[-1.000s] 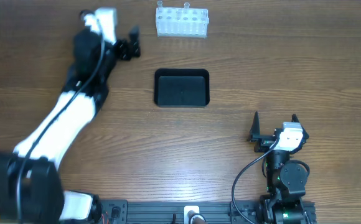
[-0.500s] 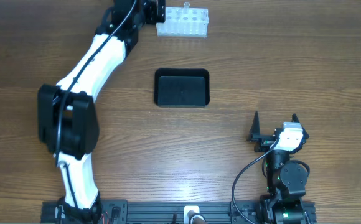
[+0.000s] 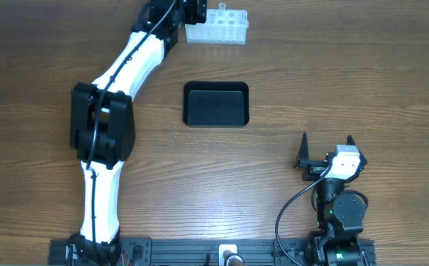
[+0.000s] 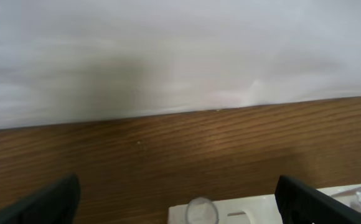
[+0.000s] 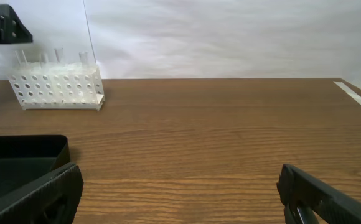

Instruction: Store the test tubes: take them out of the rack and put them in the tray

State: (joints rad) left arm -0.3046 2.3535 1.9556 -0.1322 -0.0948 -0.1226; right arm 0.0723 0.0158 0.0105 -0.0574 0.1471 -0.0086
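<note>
My left tool (image 4: 177,191) is wide open over a tube (image 4: 202,212) in the rack (image 3: 217,28); my right tool (image 3: 327,139) is open, holding nothing.

Rack (image 3: 216,27): at the far side of the counter (image 3: 362,74), close to the wall (image 4: 180,50).
Tubes (image 5: 59,56): standing up in the rack.
Tray (image 3: 216,104): on the counter, in front of the rack and apart from it.
Left hand (image 3: 192,11): over the left end of the rack.
Right hand (image 3: 326,144): at the near side, right of the tray, well apart from tray and rack.
</note>
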